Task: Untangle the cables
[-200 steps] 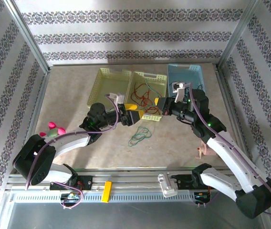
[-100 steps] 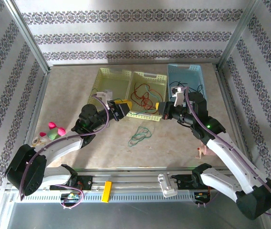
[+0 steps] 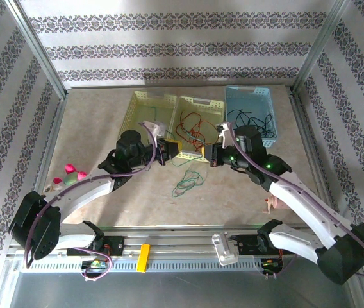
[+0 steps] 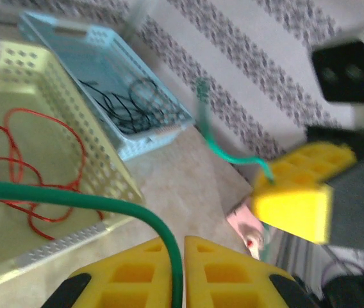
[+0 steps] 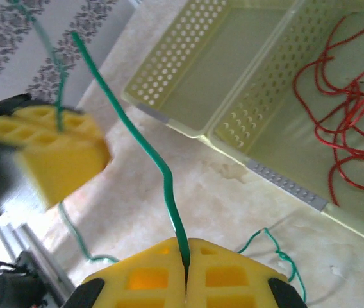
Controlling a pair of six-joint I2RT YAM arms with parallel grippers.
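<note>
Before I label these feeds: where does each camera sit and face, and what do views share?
Top external: above and behind the left arm and right arm, facing down at the table; both show.
Left wrist: on that wrist, facing past the left gripper toward the right gripper and blue basket.
Right wrist: on that wrist, facing past the right gripper toward the left gripper and yellow baskets.
Shared: both wrist views show the green cable, pinched by both grippers, and red cable.
</note>
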